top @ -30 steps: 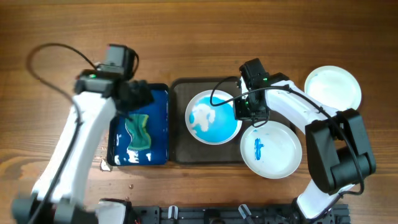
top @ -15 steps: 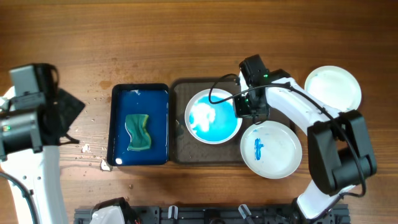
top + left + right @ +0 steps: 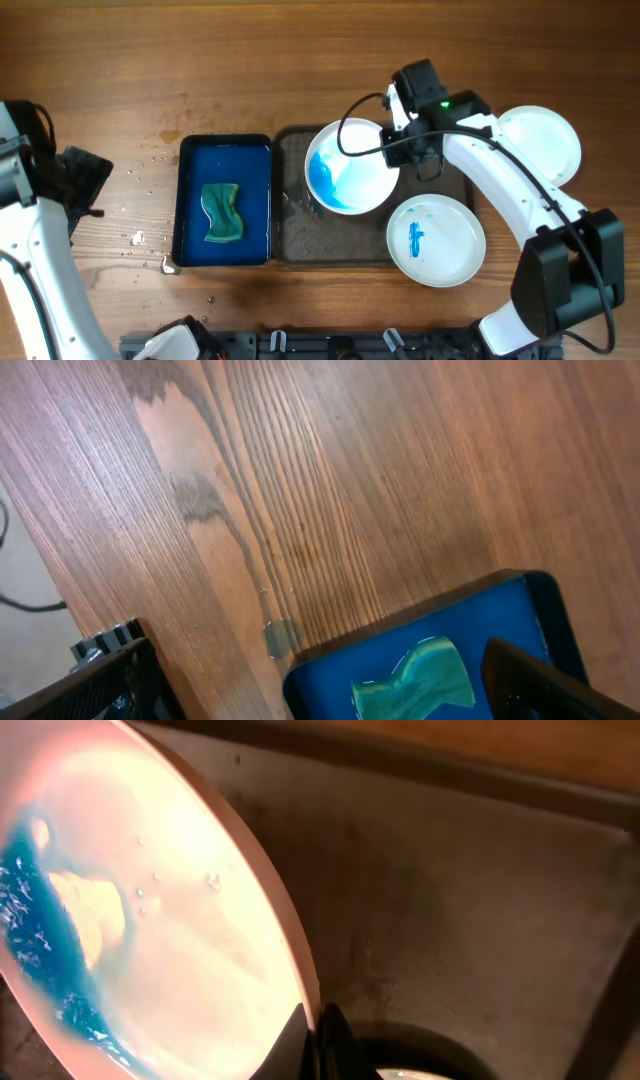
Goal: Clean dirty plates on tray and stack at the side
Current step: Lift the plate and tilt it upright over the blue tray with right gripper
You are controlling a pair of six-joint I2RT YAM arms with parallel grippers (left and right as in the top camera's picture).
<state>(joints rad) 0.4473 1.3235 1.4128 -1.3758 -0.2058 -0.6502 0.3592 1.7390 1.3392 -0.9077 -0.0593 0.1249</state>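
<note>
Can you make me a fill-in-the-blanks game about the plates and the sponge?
1. The sponge lying in the blue tray is ___.
2. The ___ arm's fingers pinch the rim of the wet plate.
3. Counting the scribbled plate and the far-right plate too, there are ___ plates.
Missing words: green, right, three.

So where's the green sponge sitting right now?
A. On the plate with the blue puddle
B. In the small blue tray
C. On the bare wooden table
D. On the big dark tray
B: the overhead view shows the green sponge lying flat inside the blue tray, with nothing touching it.
</note>
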